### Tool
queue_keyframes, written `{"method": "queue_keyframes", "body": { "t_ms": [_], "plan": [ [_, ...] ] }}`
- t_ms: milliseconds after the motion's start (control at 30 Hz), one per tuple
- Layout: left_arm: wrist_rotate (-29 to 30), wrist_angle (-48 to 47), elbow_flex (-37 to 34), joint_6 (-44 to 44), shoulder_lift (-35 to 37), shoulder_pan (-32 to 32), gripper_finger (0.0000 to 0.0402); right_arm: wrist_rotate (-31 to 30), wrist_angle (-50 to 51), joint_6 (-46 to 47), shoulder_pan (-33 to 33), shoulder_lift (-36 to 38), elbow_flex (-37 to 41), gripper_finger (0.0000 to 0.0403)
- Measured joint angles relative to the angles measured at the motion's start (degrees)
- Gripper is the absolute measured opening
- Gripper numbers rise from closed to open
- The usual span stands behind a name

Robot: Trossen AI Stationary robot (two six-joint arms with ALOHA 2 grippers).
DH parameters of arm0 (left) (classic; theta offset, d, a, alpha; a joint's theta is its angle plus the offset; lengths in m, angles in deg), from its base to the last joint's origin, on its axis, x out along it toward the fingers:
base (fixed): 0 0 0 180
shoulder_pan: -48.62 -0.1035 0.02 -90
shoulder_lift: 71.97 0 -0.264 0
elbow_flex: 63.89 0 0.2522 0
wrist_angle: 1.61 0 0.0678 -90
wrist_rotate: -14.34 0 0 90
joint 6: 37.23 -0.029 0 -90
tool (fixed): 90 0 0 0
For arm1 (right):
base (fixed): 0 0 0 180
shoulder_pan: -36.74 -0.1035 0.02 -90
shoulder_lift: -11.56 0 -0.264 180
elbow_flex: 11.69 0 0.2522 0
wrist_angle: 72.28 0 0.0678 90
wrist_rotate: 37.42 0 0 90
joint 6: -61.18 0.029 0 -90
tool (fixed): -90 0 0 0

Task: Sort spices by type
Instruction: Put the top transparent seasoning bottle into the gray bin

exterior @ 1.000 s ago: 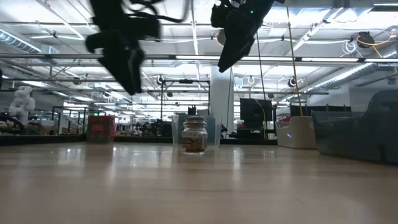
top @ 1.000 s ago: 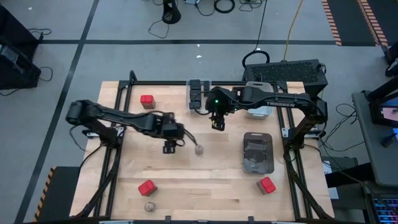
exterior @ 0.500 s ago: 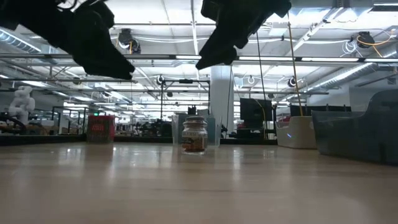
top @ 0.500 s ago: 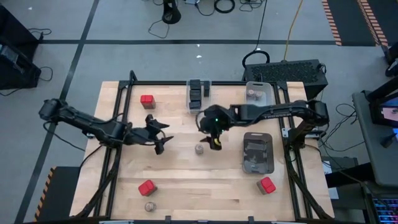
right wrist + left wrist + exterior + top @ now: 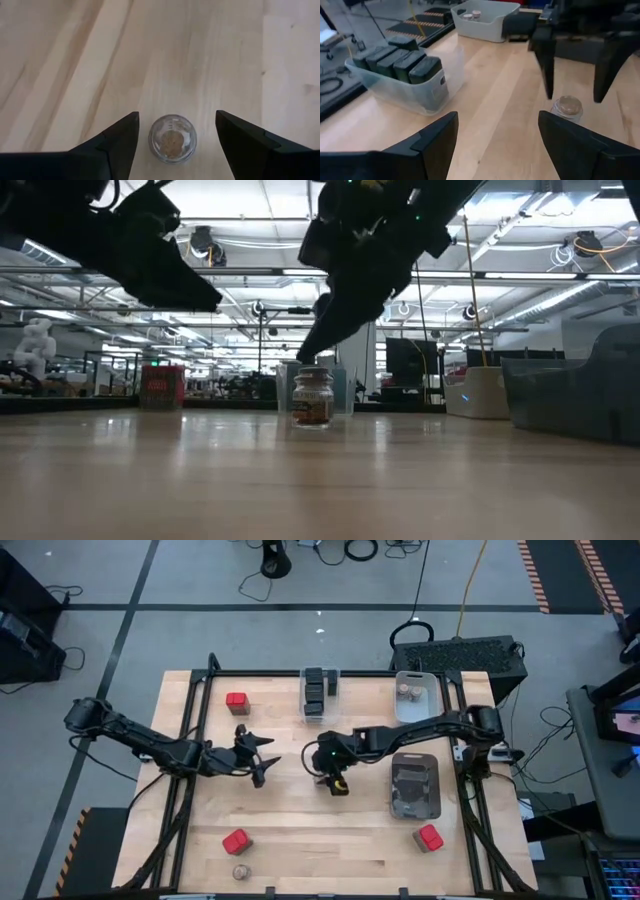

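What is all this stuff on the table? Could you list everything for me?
Red tins: three; one far left, one near left, one near right.
Round jars: four, tan-topped; one mid-table under the right gripper, one at the near left edge, two in the white bin.
Dark tins: about five, in the clear bin.
Clear bin: far centre.
White bin: far right.
Dark bin: right side.
Left gripper: open, left of centre.
Right gripper: open, straddling the middle jar.

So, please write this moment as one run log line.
right gripper: open, above small round tan-topped glass jar | left gripper: open, waiting nearby
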Motion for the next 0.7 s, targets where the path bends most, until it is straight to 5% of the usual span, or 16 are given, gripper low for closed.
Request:
{"method": "queue_keyframes", "body": {
  "t_ms": [700],
  "plan": [
    [-0.5, 2.4, 0.0, -5.0, 0.0, 0.0, 0.0281, -0.4, 0.1, 1.5, -0.1, -3.4, 0.0, 0.0237]
  ]
}}
